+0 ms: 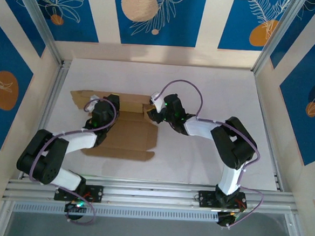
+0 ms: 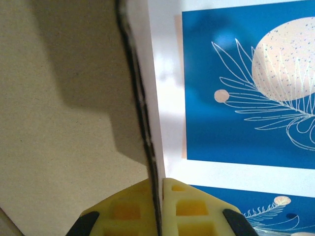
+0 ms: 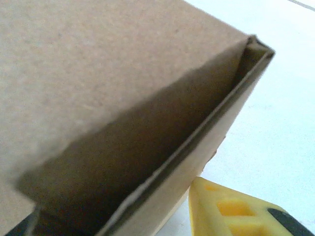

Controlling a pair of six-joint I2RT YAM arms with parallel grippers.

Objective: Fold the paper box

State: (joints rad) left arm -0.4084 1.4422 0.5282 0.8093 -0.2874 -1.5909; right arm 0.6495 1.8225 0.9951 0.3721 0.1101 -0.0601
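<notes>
The paper box (image 1: 125, 137) is a brown cardboard piece lying mostly flat on the white table, with its far wall (image 1: 131, 101) folded upward. My left gripper (image 1: 111, 102) is at that far wall, and its yellow fingers (image 2: 189, 206) are shut on the wall's thin edge (image 2: 142, 113). My right gripper (image 1: 150, 112) is at the wall's right end. In the right wrist view a doubled-over cardboard flap (image 3: 162, 147) lies between the jaws of the right gripper (image 3: 118, 216). One yellow finger (image 3: 226, 209) sits against the flap, and the other is hidden behind the cardboard.
The white table (image 1: 213, 89) is walled by blue-and-cream patterned panels (image 1: 137, 14) at the back and sides. An aluminium rail (image 1: 152, 190) carries both arm bases along the near edge. Bare table lies right of the box.
</notes>
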